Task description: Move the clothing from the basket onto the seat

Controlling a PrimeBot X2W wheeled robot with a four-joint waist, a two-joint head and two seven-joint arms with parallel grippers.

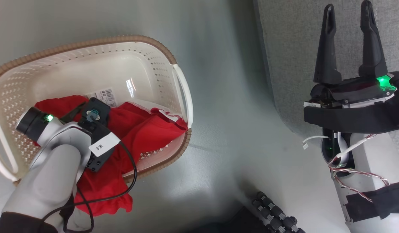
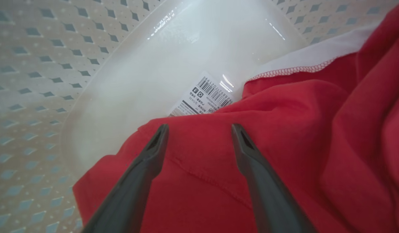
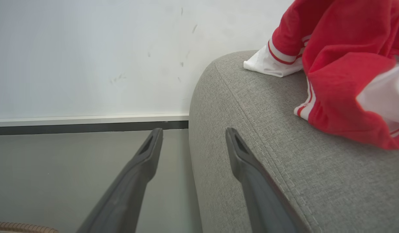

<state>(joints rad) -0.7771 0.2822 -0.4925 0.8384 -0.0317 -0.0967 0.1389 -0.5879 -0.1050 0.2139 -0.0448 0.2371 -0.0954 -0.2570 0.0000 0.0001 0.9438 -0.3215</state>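
Note:
The cream basket (image 1: 121,39) with its brown rim stands on the floor at the left. In it lies a red garment (image 1: 144,129) with white edging, one part hanging over the near rim. My left arm reaches down into the basket. In the left wrist view my left gripper (image 2: 199,129) is open just above that red garment (image 2: 283,129), with nothing between the fingers. At the right, my right gripper (image 1: 347,13) is open and empty beside the grey seat (image 1: 300,48). On the seat (image 3: 267,129) lies a red jersey (image 3: 342,48) with white sleeves and striped trim.
A barcode label (image 2: 202,97) is stuck to the basket's bare floor. Glossy grey floor (image 1: 225,129) separates basket and seat. A pale wall with a skirting board (image 3: 89,119) stands behind the seat. A black ribbed part (image 1: 274,213) shows at the bottom edge.

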